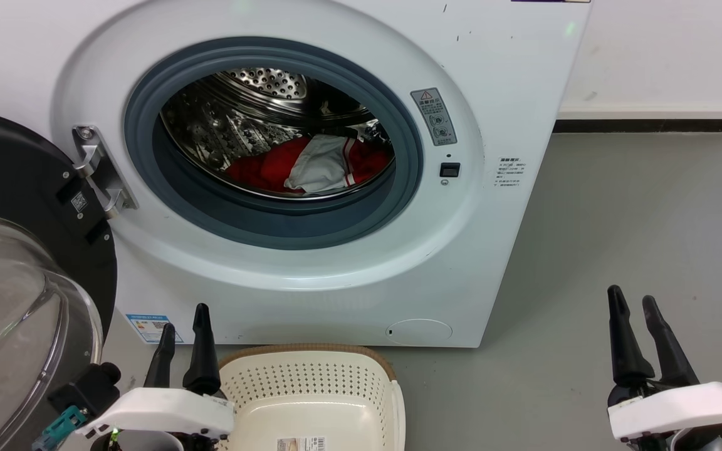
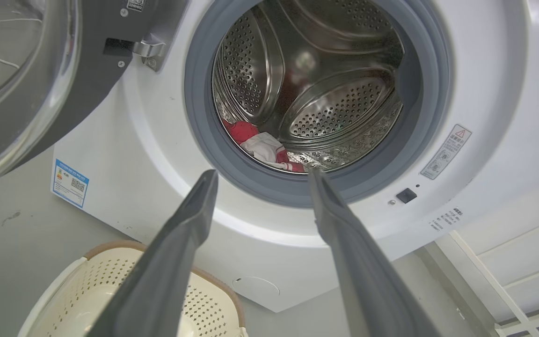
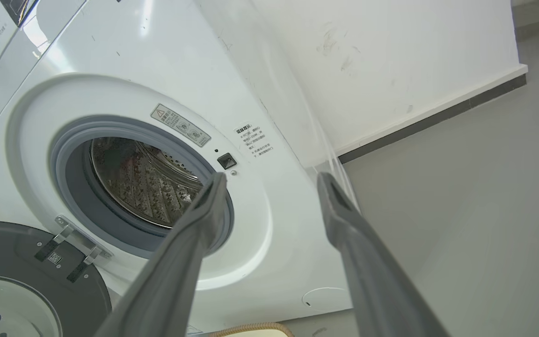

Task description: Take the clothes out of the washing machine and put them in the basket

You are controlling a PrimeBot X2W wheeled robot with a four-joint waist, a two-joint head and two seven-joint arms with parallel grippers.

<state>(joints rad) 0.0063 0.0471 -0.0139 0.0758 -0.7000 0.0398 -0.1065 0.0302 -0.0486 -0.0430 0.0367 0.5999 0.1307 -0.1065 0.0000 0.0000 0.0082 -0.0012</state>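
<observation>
The large white front-loading washing machine [image 1: 461, 250] stands on the grey floor [image 1: 637, 219] with its round black-framed glass door [image 1: 16, 188] swung open to the left. The left edge of the head view cuts off this door.

The soft red clothes [image 1: 311, 166] lie at the bottom of the perforated steel drum [image 1: 242, 119], behind the grey rubber rim [image 1: 273, 219] of the porthole. One piece shows a white inner side with a striped edge, and bright red cloth lies around it. The rubber rim hides their lower part, so I cannot tell where one garment ends and the other begins. In the left wrist view the clothes [image 2: 262, 145] are only a small red and white patch low in the drum.

The cream plastic basket [image 1: 298, 382] with perforated sides and a brown woven-look rim stands on the floor just in front of the machine, below the porthole. The bottom edge cuts it off. A label [image 1: 301, 443] lies on its bottom, too small to read.

The left gripper [image 1: 185, 318] hangs low, just left of the basket. In its wrist view the left gripper [image 2: 262, 173] points at the porthole, jaws apart and holding nothing. The right gripper [image 1: 632, 294] is well apart to the right, above bare floor. In its own view the right gripper [image 3: 273, 174] also has its jaws spread and empty, and one finger covers the lower right part of the porthole.
</observation>
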